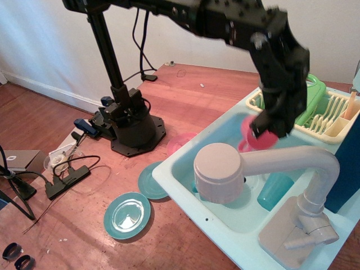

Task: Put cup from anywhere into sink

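My gripper (269, 130) is shut on the small pink cup (251, 134) and holds it in the air over the light aqua sink (180, 169), just above the basin and behind the big grey-white faucet (247, 169). The cup tilts, its open mouth facing left and down. The black arm (247, 34) reaches in from the upper left and hides part of the dish rack behind it.
A teal tumbler (274, 190) lies in the basin under the faucet arm. A cream dish rack (332, 121) with a green board (315, 93) sits at the back right. A flat pink bowl (180, 143) and two teal plates (127, 215) lie on the wooden tabletop left of the sink.
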Controlling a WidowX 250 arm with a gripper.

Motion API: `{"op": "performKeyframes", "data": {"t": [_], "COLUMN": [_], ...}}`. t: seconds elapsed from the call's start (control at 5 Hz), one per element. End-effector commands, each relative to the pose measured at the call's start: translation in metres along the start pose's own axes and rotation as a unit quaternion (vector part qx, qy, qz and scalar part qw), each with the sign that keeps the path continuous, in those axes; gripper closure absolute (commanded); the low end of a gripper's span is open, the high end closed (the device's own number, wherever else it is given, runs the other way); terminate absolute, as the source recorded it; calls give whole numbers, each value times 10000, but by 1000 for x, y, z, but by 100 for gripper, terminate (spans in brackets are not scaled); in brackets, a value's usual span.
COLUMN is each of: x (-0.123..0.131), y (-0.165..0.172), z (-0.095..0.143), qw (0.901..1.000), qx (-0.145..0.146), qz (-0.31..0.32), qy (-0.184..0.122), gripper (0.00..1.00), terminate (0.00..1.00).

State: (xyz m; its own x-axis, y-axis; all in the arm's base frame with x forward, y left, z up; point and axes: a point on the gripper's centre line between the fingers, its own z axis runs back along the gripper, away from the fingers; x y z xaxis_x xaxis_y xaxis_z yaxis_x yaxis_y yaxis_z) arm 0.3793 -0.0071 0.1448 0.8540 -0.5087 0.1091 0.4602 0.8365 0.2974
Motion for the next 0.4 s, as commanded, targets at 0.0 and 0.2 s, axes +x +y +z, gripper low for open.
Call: {"op": "performKeyframes", "data": {"t": [0.0, 0.2], "x": [15, -5], "y": [-15, -8], "z": [-12, 7], "qw": [9985, 9993], "qx": [-333, -171], "qz": [158, 239], "qy": [-394, -235], "gripper": [100, 0], "terminate": [0, 0]}}
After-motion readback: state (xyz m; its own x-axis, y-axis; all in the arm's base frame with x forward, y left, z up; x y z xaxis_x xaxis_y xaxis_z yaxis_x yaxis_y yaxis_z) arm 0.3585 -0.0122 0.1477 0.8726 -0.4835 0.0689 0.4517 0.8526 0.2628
